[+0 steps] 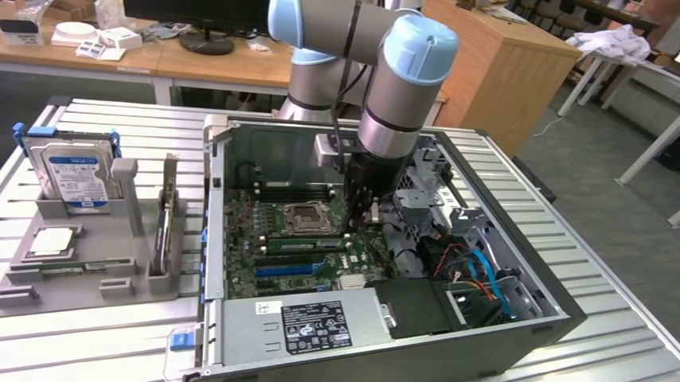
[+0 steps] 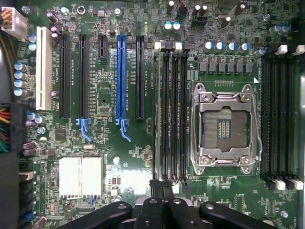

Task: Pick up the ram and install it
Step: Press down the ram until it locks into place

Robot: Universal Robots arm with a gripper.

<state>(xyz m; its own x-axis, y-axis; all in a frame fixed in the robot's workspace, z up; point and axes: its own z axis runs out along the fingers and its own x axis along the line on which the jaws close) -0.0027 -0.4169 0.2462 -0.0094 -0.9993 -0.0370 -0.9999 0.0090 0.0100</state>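
The gripper (image 1: 361, 213) is lowered inside the open computer case (image 1: 552, 310), just above the green board (image 2: 133, 157), beside the empty processor socket (image 2: 224, 125). Its fingers are closed on nothing, near the ram (image 2: 158, 114), which stands on edge in a memory slot (image 2: 183, 114) among the four next to the socket. Outside the case, a grey holder (image 1: 127, 274) carries a hard drive (image 1: 75, 171).
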